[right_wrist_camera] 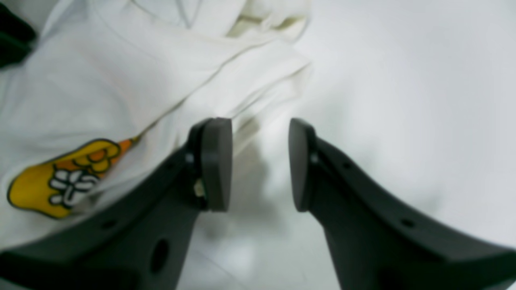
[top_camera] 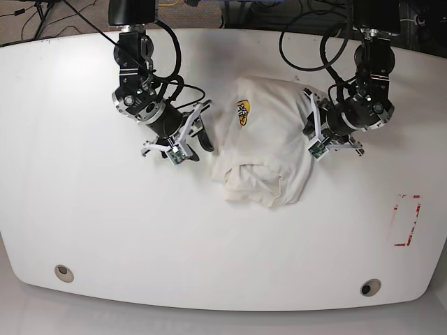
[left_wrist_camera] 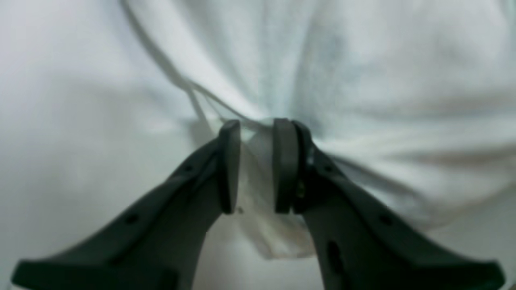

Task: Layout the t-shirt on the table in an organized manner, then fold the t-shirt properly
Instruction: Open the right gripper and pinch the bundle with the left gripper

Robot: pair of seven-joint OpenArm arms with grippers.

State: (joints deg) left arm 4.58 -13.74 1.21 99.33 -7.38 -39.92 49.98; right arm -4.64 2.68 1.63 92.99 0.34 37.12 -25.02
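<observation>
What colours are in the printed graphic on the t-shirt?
The white cotton t-shirt carries a yellow and orange graphic with black outlines, clearest in the right wrist view.

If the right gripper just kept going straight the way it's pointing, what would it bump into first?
Probably the crumpled white cotton t-shirt: the open right gripper points at its near edge, over bare white table. How far off the edge lies is unclear.

This looks like a robotics lab or test room. Two black robot arms (top_camera: 140, 91) (top_camera: 367, 84) are mounted at the far edge of a large white table (top_camera: 105, 230) with rounded corners, two round cable holes (top_camera: 63, 273) (top_camera: 370, 287) and a red tape rectangle (top_camera: 406, 220) marked on it. Loose black cables (top_camera: 307, 49) trail behind over a carpeted floor (top_camera: 63, 21).
</observation>
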